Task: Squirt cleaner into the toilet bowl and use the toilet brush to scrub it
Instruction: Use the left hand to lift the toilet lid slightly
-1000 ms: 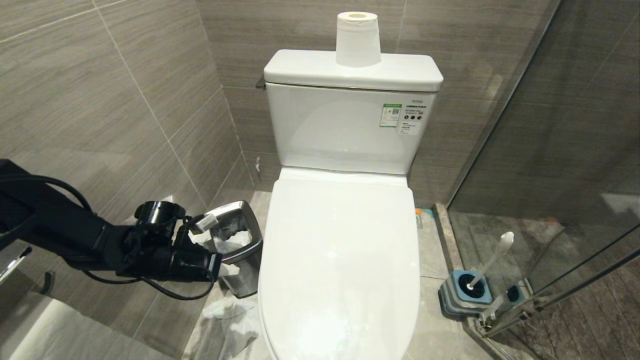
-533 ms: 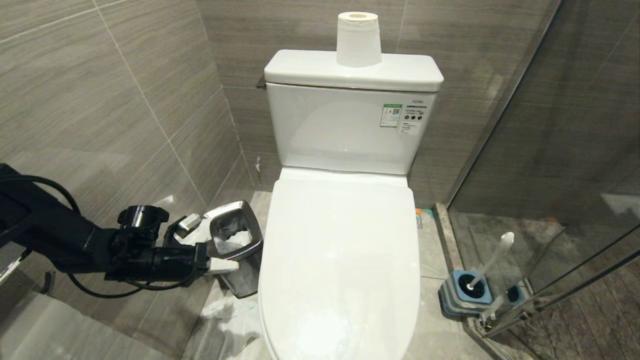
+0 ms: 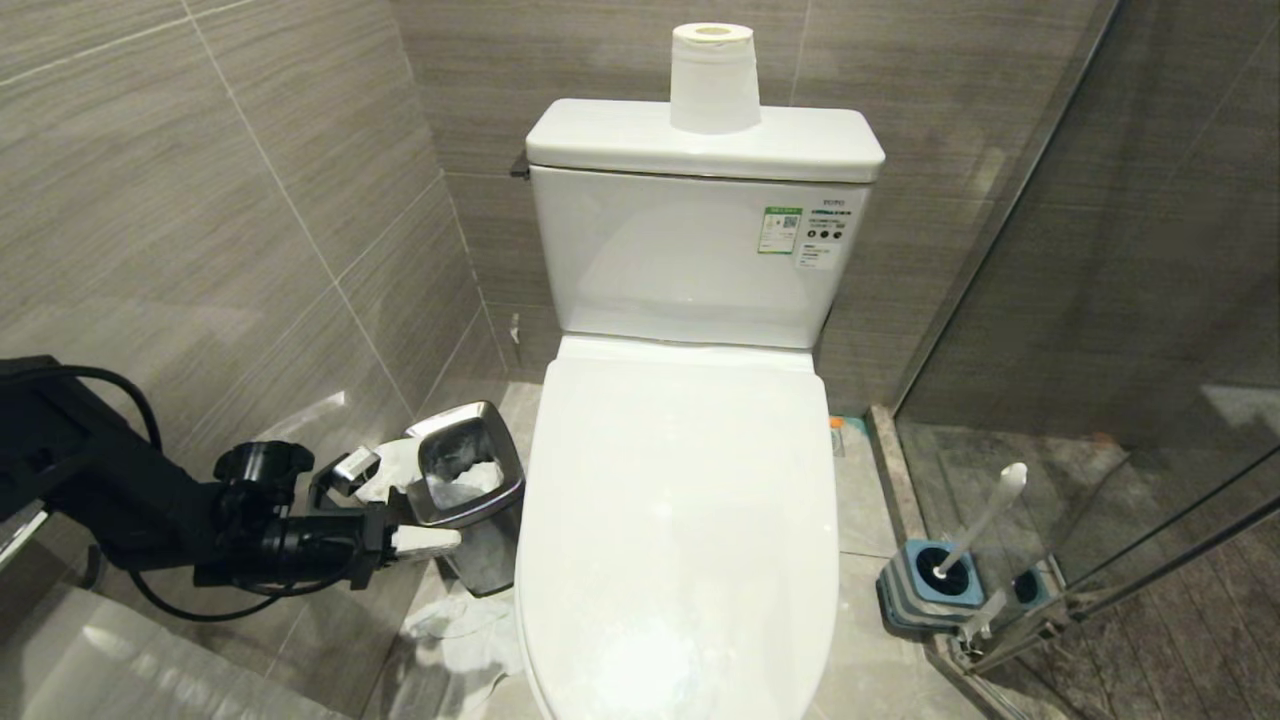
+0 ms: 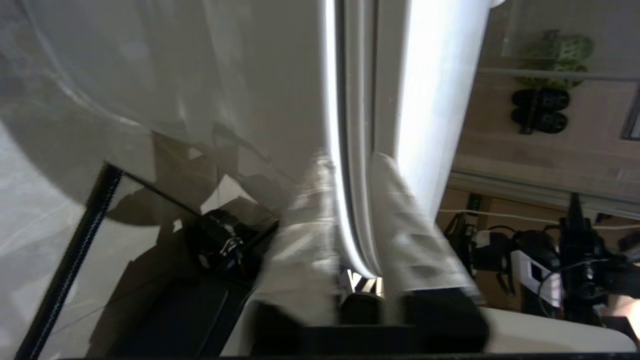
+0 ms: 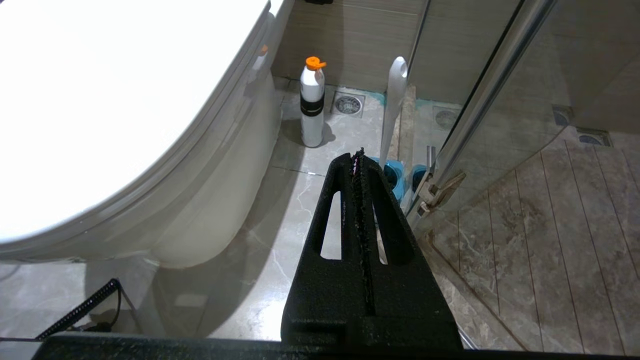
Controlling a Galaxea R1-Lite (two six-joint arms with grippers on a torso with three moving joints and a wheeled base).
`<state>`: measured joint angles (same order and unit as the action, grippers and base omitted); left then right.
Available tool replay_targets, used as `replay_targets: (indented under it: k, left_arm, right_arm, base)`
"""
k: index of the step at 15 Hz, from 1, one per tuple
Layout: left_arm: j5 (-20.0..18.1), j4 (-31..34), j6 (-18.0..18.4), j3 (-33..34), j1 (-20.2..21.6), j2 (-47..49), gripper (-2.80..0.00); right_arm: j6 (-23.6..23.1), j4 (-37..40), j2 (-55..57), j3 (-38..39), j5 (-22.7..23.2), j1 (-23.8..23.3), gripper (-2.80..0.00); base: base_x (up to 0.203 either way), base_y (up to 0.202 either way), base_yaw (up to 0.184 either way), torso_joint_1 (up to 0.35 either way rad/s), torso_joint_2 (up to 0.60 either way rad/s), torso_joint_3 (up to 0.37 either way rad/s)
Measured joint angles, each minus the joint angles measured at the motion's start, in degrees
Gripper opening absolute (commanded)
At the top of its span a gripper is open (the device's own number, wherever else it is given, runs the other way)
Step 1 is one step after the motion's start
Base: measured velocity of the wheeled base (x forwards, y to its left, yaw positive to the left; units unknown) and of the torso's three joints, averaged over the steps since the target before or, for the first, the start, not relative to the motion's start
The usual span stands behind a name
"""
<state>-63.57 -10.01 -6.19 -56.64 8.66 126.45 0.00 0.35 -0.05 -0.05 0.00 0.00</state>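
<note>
Reaching low at the toilet bowl's left side, the left gripper has its fingers slightly apart astride the closed lid's edge. The right gripper hangs pressed together near the floor. Farther right, the toilet brush stands in its holder beside the glass door.

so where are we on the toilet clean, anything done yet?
Nothing done: the lid is down, the brush sits in its holder and the cleaner bottle stands on the floor by the bowl. In hand: the left hand is low beside the bin, its fingers straddling the lid's edge. The right hand is shut and idle. Left: lifting the lid, squirting, scrubbing.
</note>
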Motion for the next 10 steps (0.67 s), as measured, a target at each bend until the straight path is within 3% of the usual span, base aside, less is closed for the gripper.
replay_targets:
  k: [6,10]
  left_arm:
    - [-5.55,-0.13,0.04,2.63,-0.06,-2.13,0.00]
    - [-6.34,-1.01,0.60,7.16,-3.44,-5.12,0.00]
  right_arm:
    - [0.00,0.02,0.00,0.00,0.00,0.00,-2.80]
    - [0.00,0.01,0.00,0.00,0.00,0.00,-2.80]
  base:
    - [0.000,0.000,0.000,0.000,0.00,0.000]
    - [0.000,0.000,0.000,0.000,0.00,0.000]
